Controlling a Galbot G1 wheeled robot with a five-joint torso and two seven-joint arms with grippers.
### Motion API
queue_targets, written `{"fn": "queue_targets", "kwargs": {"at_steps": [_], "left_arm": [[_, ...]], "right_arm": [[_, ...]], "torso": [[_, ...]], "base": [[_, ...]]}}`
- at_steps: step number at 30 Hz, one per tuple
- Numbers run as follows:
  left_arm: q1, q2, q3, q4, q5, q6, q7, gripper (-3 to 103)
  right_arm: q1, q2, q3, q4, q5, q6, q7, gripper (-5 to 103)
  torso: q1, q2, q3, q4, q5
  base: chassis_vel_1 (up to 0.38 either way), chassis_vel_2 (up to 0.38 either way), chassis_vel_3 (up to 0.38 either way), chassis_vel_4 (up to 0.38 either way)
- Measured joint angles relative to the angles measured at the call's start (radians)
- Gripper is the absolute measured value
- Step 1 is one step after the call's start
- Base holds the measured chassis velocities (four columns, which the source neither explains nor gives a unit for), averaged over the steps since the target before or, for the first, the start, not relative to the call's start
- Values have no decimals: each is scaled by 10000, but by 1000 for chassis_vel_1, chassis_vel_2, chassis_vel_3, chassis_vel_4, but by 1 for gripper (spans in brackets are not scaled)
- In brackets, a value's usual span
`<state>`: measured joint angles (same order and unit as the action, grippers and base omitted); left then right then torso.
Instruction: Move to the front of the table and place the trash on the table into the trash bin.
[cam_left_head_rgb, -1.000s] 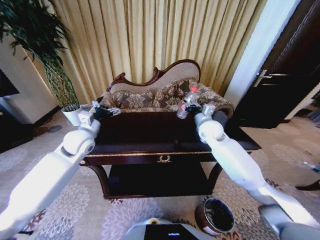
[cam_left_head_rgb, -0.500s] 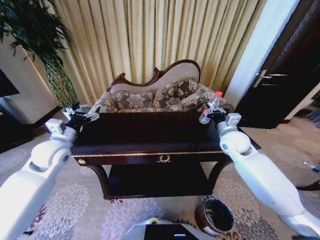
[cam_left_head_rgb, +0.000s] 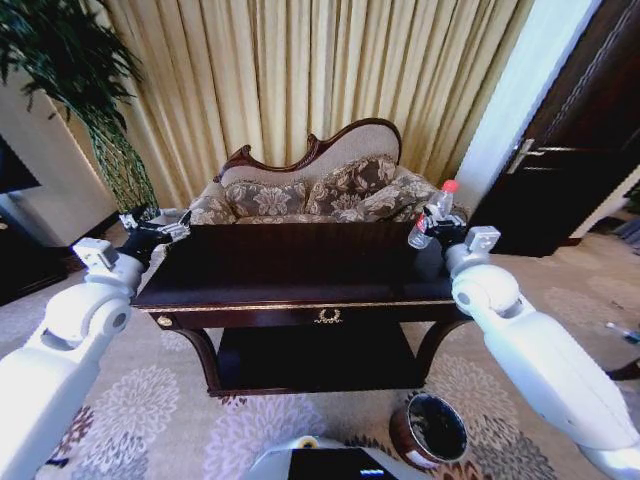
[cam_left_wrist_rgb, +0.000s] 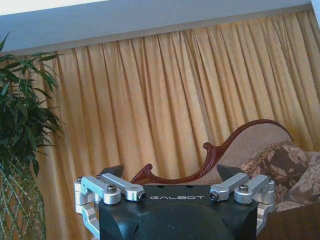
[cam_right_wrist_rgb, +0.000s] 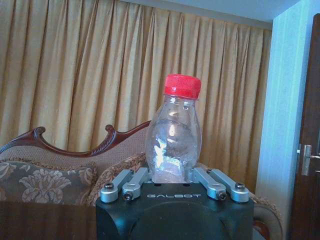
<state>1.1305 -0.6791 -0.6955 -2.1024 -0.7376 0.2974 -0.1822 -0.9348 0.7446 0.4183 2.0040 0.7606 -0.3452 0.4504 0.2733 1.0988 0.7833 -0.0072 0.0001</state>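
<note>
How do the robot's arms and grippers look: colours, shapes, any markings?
Both arms are smooth, rounded white shells with ball-like joints. The left gripper and right gripper each have a black glossy body printed "GALBOT" in pale letters, with silver metal linkage bars fastened by bolts; the left one's jaws end in dark tips. No loose cables show.

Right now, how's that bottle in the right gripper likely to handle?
The bottle looks empty and clear, so probably light. Its thin, dented-looking wall may crush if the right gripper squeezes harder. Round-bodied, it would likely roll if laid on the table.
</note>
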Motion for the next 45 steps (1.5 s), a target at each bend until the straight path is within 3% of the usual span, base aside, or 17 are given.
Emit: {"fn": "queue_targets", "kwargs": {"at_steps": [45], "left_arm": [[-43, -91, 194, -72, 183, -76, 2, 100]], "right_arm": [[-711, 664, 151, -227, -703, 391, -337, 25]], "torso": [[-7, 4, -3, 1, -2]], "base": [[119, -113, -111, 118]]}}
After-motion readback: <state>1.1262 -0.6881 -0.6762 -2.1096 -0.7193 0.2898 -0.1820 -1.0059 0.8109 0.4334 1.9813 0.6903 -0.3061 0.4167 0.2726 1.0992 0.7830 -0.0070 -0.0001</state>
